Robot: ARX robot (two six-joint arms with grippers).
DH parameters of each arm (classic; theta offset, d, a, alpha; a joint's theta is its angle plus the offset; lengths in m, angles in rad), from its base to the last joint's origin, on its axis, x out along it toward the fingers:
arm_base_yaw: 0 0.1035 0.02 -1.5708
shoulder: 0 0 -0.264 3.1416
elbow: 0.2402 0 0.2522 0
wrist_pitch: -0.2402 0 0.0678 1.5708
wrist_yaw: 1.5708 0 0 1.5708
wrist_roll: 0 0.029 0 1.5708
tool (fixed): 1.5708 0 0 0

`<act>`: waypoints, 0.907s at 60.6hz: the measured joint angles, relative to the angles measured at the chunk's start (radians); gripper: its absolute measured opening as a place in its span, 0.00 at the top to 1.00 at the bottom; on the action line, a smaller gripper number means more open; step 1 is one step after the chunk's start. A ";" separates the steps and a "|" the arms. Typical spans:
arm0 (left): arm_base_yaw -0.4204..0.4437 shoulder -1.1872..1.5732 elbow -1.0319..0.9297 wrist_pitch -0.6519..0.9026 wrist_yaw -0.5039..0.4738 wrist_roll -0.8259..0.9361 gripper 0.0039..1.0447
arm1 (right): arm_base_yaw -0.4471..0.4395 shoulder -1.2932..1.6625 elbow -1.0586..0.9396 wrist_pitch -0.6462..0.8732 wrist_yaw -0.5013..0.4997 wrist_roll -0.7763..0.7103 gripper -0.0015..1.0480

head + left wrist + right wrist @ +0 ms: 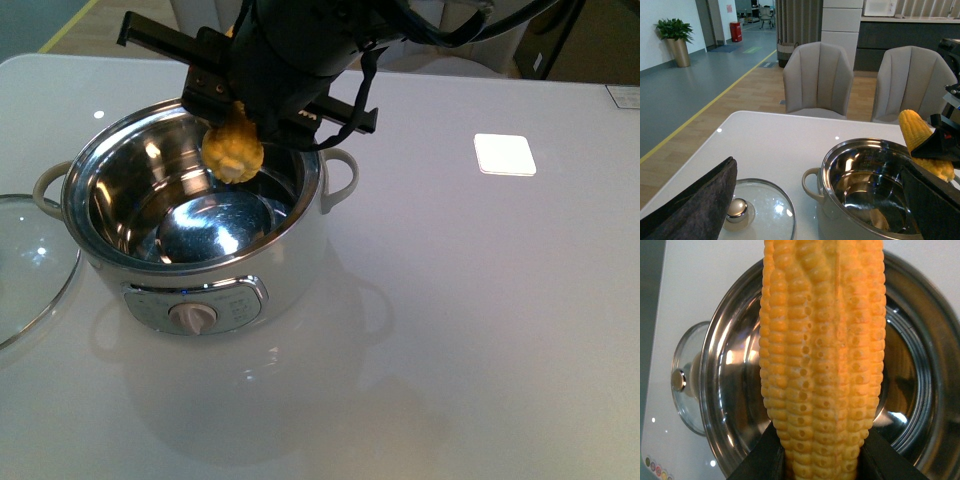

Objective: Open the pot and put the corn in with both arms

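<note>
The white pot stands uncovered on the table, its shiny steel bowl empty. My right gripper hangs over the pot's far rim, shut on the yellow corn, which points down into the opening. In the right wrist view the corn fills the middle, clamped between the dark fingers of the right gripper, with the steel bowl below it. My left gripper is open, beside the pot and above the lid; the held corn shows over the rim.
The round glass lid lies flat on the table left of the pot, knob up. A bright white square shows on the tabletop at the right. Two grey chairs stand beyond the far table edge.
</note>
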 joint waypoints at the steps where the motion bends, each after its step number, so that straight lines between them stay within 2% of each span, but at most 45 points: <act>1: 0.000 0.000 0.000 0.000 0.000 0.000 0.06 | 0.004 0.003 0.003 -0.003 -0.005 0.000 0.78; 26: 0.000 0.000 0.000 0.000 0.000 0.000 0.06 | 0.055 0.042 0.027 -0.038 -0.038 0.002 0.77; 42: 0.000 0.000 0.000 0.000 0.000 0.000 0.06 | 0.054 0.054 0.028 -0.043 -0.037 0.006 0.37; 47: 0.000 0.000 0.000 0.000 0.000 0.000 0.06 | 0.049 0.054 0.028 -0.041 -0.033 0.010 0.21; 53: 0.000 0.000 0.000 0.000 0.000 0.000 0.06 | 0.043 0.054 0.026 -0.034 -0.027 0.015 0.08; 55: 0.000 0.000 0.000 0.000 0.000 0.000 0.06 | 0.040 0.054 0.022 -0.031 -0.025 0.019 0.07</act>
